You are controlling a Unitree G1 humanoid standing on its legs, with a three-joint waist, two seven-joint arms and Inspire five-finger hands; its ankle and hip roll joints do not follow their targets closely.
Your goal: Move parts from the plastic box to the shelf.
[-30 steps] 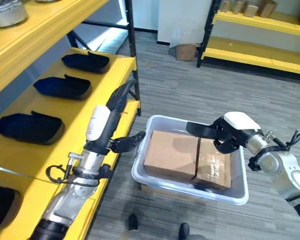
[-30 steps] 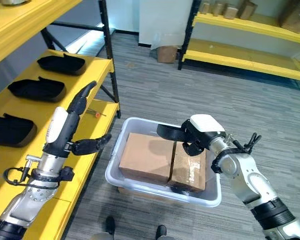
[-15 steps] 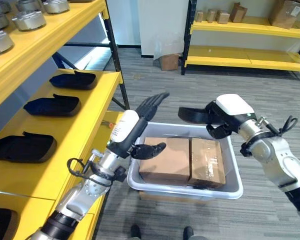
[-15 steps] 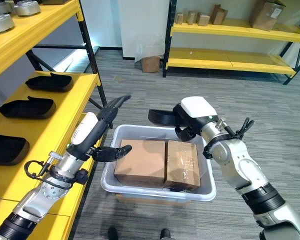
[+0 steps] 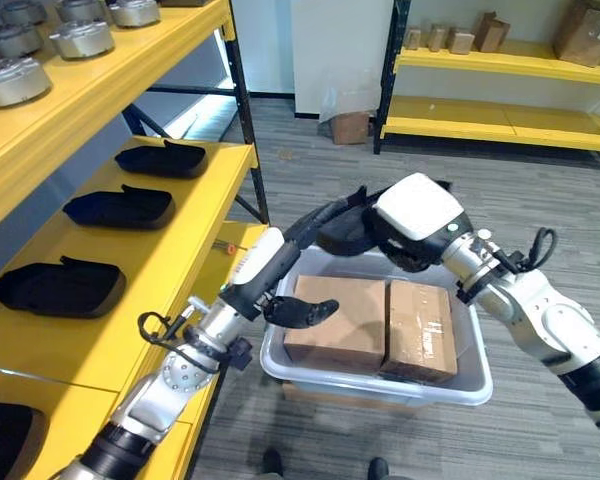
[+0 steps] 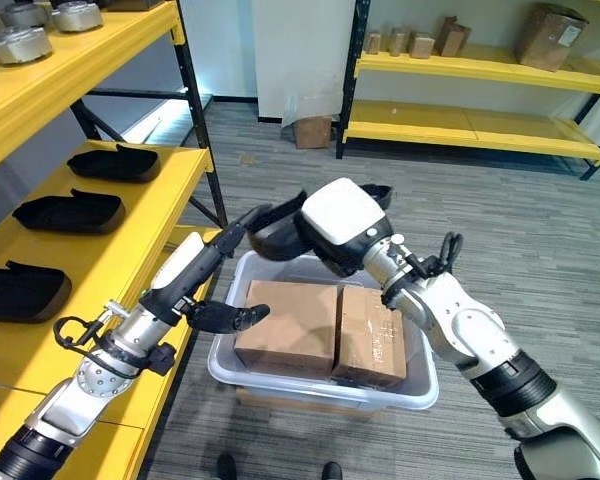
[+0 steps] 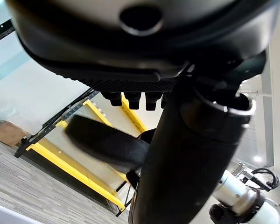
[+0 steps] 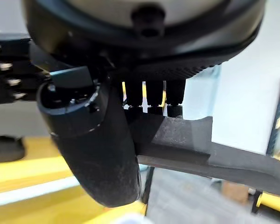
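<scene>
Grey carpeted floor (image 5: 320, 180) runs between yellow shelf racks, and on a cardboard box stands the plastic box (image 5: 305, 375), just beside the near yellow shelf (image 5: 170, 240). Two brown cardboard boxes (image 5: 335, 320) lie side by side inside the plastic box, touching each other. Above the plastic box's far rim, the right hand (image 6: 325, 225) holds a black part (image 6: 270, 230), its fingers curled round it; the right wrist view shows the part (image 8: 196, 144) pressed under the fingers. The left hand (image 5: 270, 270) hangs over the plastic box's shelf-side edge, fingers straight and spread, thumb (image 5: 300, 312) reaching over the nearer cardboard box; its fingertips are close to the black part. On the shelf beside the plastic box, four more black parts (image 5: 120, 207) rest in a row, well apart. Round metal pieces (image 5: 15, 78) sit on the shelf level above.
</scene>
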